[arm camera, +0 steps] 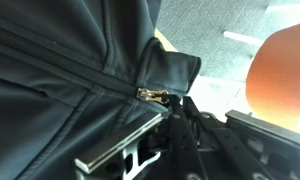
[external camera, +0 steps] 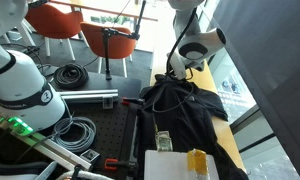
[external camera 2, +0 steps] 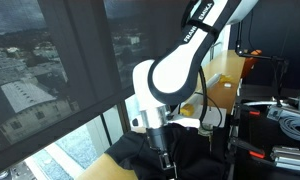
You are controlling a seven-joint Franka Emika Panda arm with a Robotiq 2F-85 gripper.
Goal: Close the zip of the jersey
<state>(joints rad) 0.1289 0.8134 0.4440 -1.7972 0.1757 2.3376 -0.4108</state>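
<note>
Wooden table (external camera: 231, 128) carries the black jersey (external camera: 190, 115), spread out under the fingers, zip side up, presumably so the zip can be reached from above. The gripper (external camera 2: 165, 158) slants down onto the cloth. Wrist view: zip track (arm camera: 90, 68) runs away ahead of the fingers; 1 silver finger (arm camera: 120, 148) lies at a steep angle to it. The brass slider (arm camera: 155, 96) sits right at the fingertips, beside a folded collar edge. Fingers pinching it or merely bracketing it: cannot tell. How much zip remains open: unclear.
</note>
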